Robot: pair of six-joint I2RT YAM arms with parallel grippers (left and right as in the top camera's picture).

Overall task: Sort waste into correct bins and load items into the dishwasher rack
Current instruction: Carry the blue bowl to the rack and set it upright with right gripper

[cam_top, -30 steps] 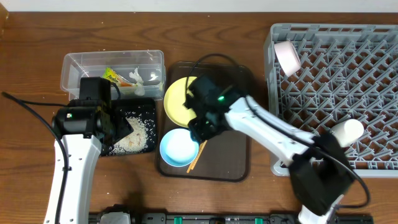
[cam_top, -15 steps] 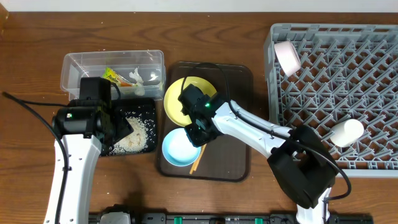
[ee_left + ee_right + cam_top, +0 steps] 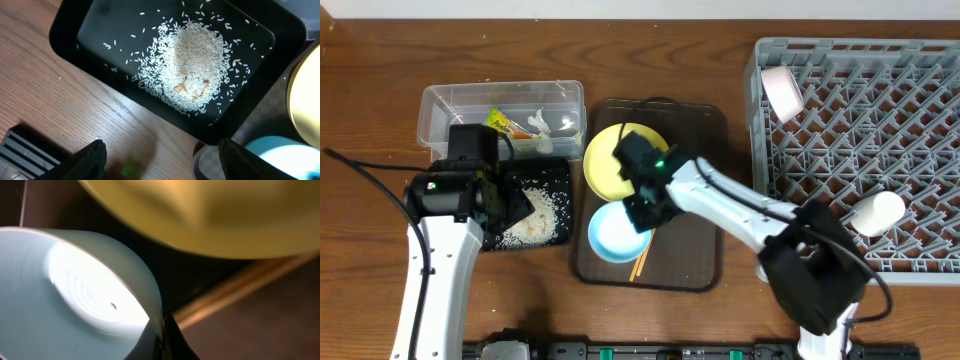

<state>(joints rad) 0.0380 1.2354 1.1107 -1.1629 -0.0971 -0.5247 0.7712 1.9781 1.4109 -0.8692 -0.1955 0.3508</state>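
The right gripper is closed to a thin pinch on the near rim of the blue bowl. In the wrist view the rim runs straight down between its fingertips. An edge grip like this suits lifting the bowl and tipping it upright between pegs, so I judge the bowl is the piece now being loaded.

Touching or just past the gripper on the other side is the plate. The chopsticks lie under and beside the bowl, close by the fingers. All three rest on the tray.

Well off to the gripper's outer side is the rack. It already holds a white bowl on edge and a cup.

The left gripper is spread wide and holds nothing. It hangs over the black bin, with the heap of rice directly ahead of its fingers. Just beyond it, the clear bin holds the wrapper and tissue, so the waste looks sorted.
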